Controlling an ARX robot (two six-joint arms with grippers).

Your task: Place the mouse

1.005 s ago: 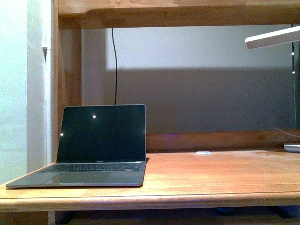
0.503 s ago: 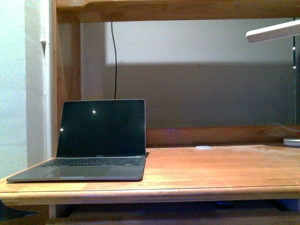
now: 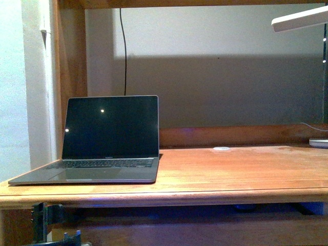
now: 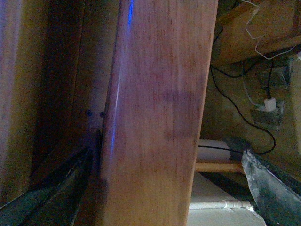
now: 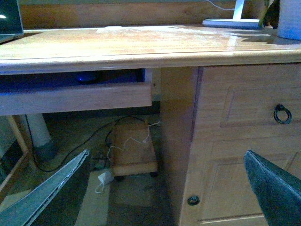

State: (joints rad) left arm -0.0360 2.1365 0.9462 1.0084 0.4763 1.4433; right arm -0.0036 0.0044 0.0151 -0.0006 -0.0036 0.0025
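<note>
Right wrist view: small dark grey oval plastic mouse [image 5: 87,77], apparently on pull-out wooden tray [image 5: 75,96] beneath wooden surface [image 5: 141,44]. Jaws of right gripper [image 5: 167,155] and left gripper [image 4: 167,153]: apart, empty. Step: approach. Next: grip tray's front edge with left gripper and pull the tray out.

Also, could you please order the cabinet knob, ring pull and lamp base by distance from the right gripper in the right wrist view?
1. Cabinet knob, low on door.
2. Ring pull, drawer above.
3. Lamp base, back of desk.
</note>
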